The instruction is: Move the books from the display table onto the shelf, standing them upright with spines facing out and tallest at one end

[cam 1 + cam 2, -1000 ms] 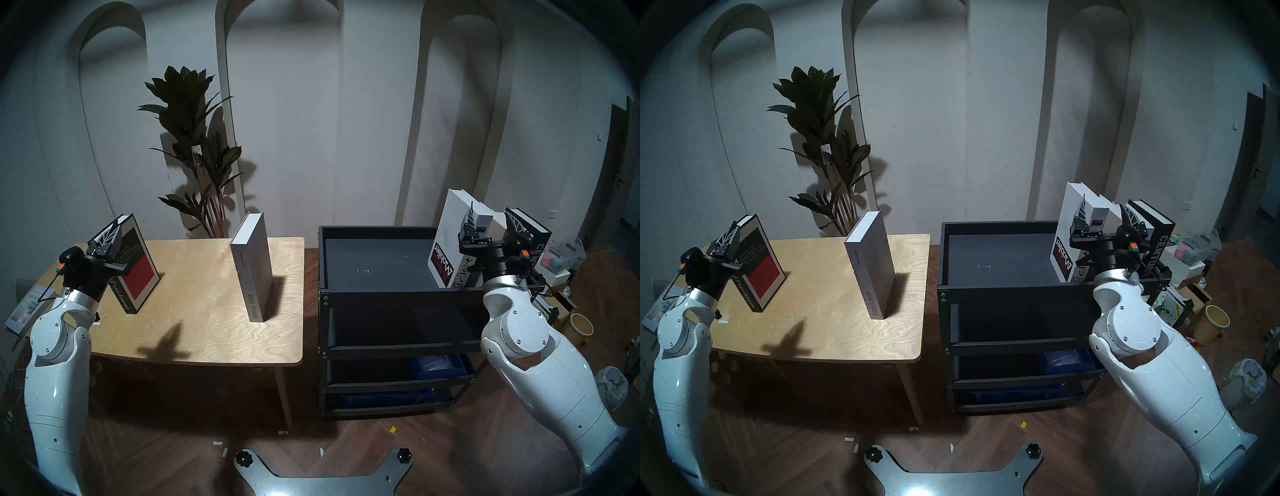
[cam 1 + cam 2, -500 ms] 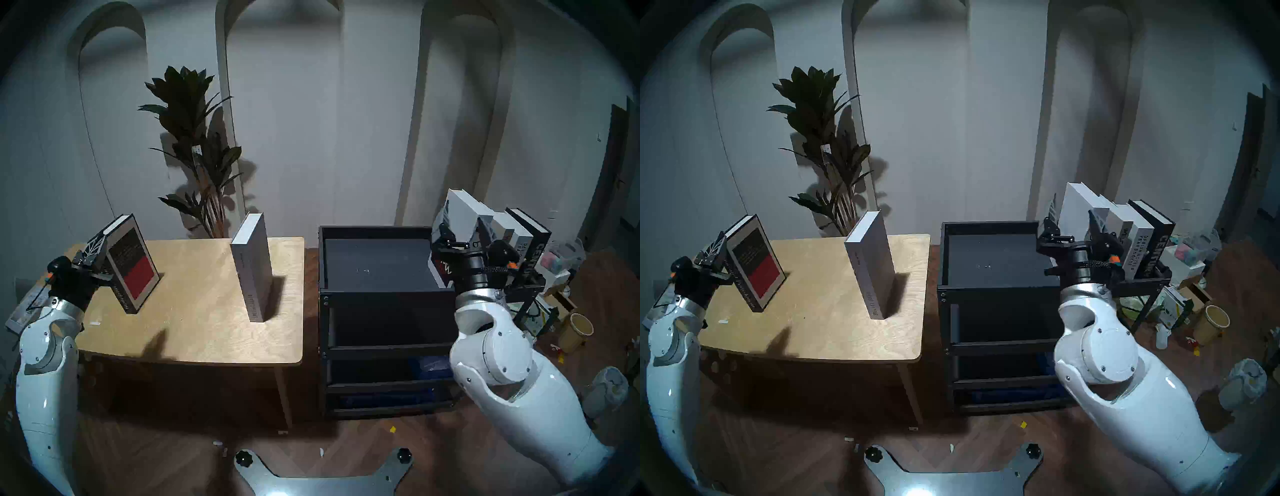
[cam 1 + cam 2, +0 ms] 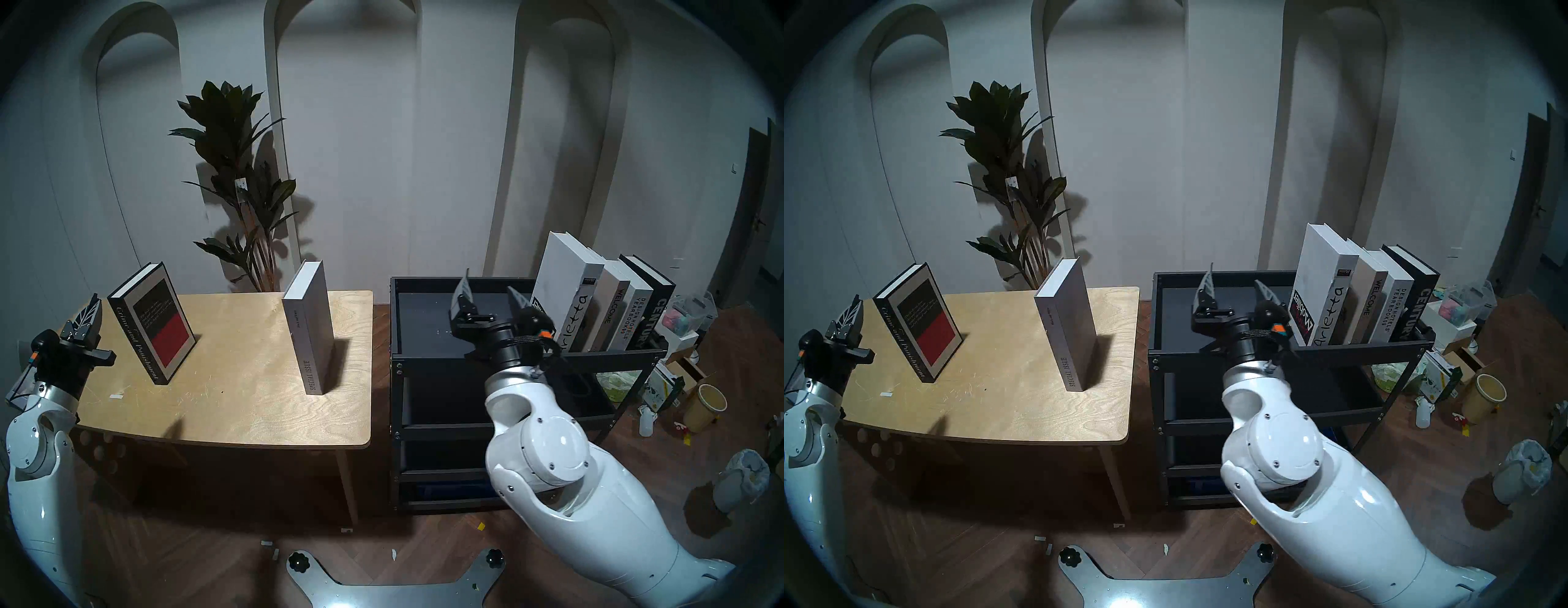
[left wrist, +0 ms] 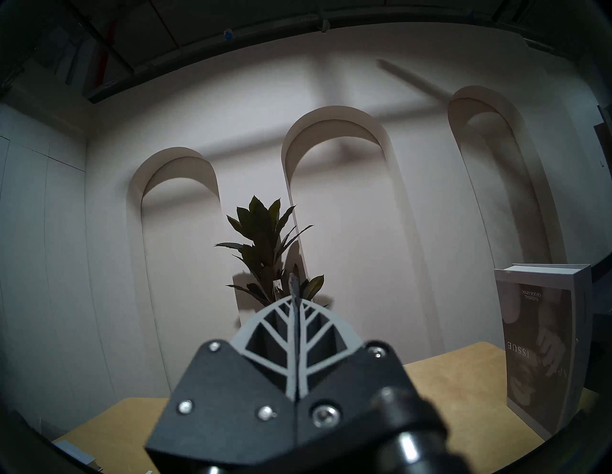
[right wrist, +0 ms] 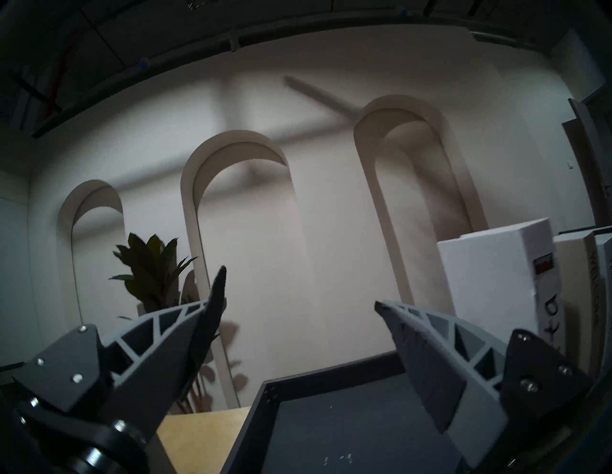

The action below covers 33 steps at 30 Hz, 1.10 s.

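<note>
Two grippers are seen nearest the camera. The left gripper (image 3: 91, 312) is held closed on nothing, its fingers pressed together, off the left end of the display table (image 3: 237, 407) and apart from the books. The right gripper (image 3: 492, 293) is held with its jaws spread wide and empty, above the top tray of the shelf (image 3: 466, 358), just left of the row of books. On the table, Crime and Punishment (image 3: 155, 322) is stood upright, and Special Issue (image 3: 309, 327) is stood upright further right. At the shelf's right end, four books are lined up, spines outward: Arietta (image 3: 570, 293), tallest, then Welcome (image 3: 609, 312), Designhotels Yearbook (image 3: 634, 314) and Century (image 3: 655, 312). A potted plant (image 3: 237, 170) is seen behind the table.
</note>
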Tool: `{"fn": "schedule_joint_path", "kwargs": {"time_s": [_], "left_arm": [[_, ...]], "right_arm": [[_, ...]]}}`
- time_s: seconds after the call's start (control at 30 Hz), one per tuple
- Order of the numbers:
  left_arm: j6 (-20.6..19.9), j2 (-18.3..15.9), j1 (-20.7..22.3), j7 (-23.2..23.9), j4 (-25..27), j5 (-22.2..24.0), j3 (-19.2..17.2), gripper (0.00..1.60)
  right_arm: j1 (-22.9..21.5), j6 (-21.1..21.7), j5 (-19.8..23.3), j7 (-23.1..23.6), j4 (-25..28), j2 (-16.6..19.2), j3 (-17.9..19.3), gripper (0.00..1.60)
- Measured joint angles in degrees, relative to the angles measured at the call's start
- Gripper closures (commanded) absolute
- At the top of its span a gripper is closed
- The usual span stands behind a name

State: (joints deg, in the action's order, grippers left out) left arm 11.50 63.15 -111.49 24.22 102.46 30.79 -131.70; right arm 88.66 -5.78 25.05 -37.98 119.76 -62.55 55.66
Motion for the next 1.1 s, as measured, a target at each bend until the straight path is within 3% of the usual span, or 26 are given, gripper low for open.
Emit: {"fn": "schedule_joint_path", "kwargs": {"time_s": [0.3,0.67,1.1], "left_arm": [[0.1,1.7,-1.7,0.9,1.9,0.7,-1.4,1.6],[0.1,3.5,-3.1,1.6,3.0,1.1,-2.4,1.6],[0.1,5.6,-5.2,2.5,4.1,1.4,-4.5,1.6]], "right_arm": [[-4.9,3.8,-1.0,2.1,-6.2,-4.9,-8.2,0.0],[-11.7,9.1,-1.5,5.7,-7.8,-11.3,-18.9,0.0],[-19.2,12.3,-1.8,5.6,-15.6,-18.2,-23.8,0.0]]}}
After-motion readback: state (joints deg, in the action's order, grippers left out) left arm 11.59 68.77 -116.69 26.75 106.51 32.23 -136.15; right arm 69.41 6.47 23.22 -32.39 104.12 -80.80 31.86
